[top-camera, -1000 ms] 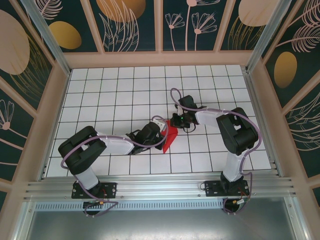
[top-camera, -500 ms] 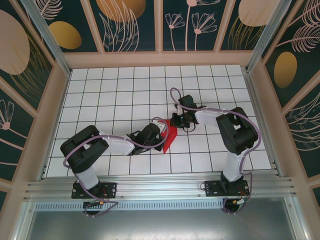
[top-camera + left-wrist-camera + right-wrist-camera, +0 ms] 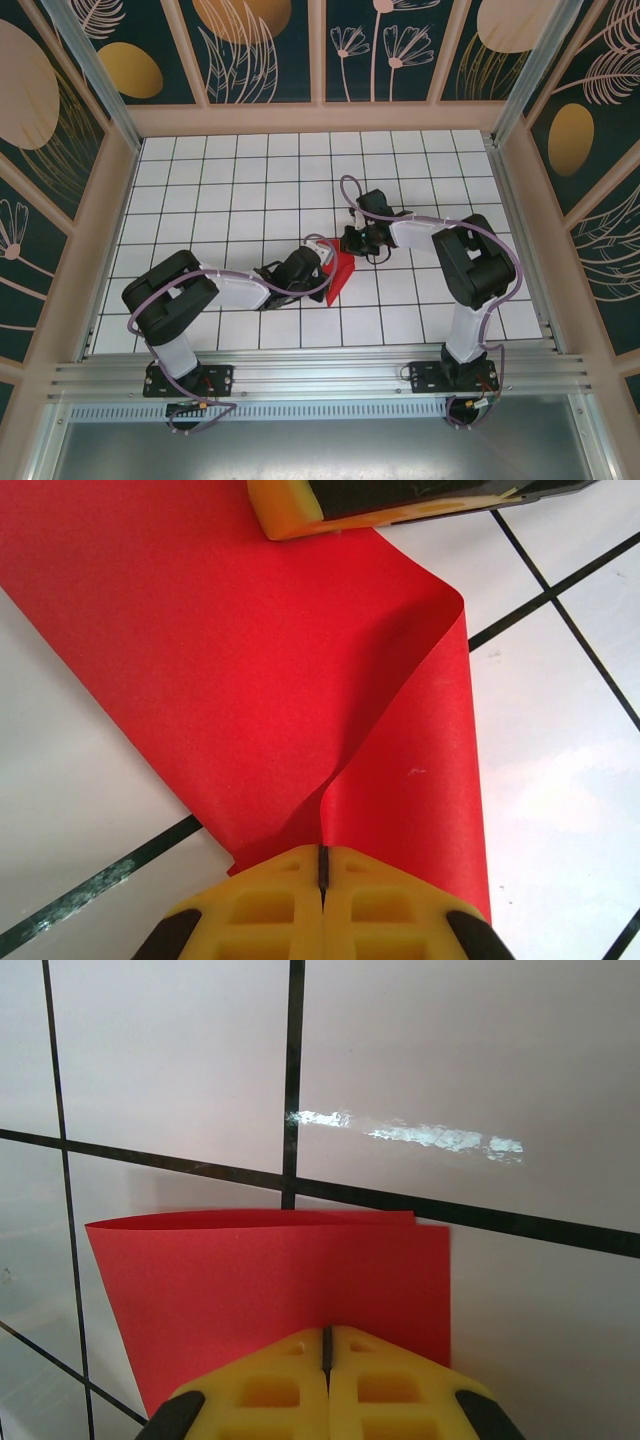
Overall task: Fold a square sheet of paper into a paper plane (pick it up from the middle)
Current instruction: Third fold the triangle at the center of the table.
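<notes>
**Position.** In the top view, the square sheet of paper lay as a creased red wedge just toward 5 o'clock from the centre of the table. The left gripper met it from 9 o'clock. The right gripper met it from 2 o'clock.

**Grip state.** Each wrist view showed its yellow jaws pressed together with red paper pinched between them. Both grippers were therefore clamped on the sheet.

**Step in hand (judged).** A fold was being formed with the paper already doubled.

1. Both pinches should be held firm, because a slipping pinch would skew the crease.
2. The two grippers should travel together. Pulling them apart risks tearing the thin paper at either pinch.
3. The raised bend should be laid flat toward the table before any crease is pressed in.
4. The free edges should be matched before the crease is committed.

**View differences.**

- The left wrist view showed an unflattened bulge in the paper toward 1 o'clock. It also showed a yellow fingertip of the right gripper at 12 o'clock, on the sheet's far part.
- The right wrist view showed two layers with their top edges nearly matched, the rear one offset slightly at 2 o'clock.
- The top view gave the arm layout and the wedge outline. The jaw closure and the layer offset were too small to read there.
</notes>
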`<state>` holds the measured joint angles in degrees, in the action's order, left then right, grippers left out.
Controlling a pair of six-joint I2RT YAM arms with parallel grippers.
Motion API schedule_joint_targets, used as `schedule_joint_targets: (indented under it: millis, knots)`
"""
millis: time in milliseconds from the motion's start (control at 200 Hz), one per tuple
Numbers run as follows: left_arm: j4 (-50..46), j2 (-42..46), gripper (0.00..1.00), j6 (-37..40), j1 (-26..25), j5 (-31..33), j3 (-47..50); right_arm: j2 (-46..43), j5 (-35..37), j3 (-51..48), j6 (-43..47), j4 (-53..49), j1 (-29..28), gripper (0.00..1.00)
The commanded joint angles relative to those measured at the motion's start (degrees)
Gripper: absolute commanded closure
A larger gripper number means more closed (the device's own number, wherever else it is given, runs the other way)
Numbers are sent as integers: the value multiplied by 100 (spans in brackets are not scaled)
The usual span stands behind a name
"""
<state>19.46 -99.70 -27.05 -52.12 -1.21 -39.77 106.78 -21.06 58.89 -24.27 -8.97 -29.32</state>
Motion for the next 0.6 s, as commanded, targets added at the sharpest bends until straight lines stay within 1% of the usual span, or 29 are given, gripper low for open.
schedule_joint_targets:
  millis: [0, 595]
  knots:
    - [-15, 32, 100, 128, 40, -52, -100, 185, 5, 8, 98, -250, -21, 93]
    - [-104, -20, 100, 198, 39, 167, -142, 230, 5, -36, 81, -223, -21, 93]
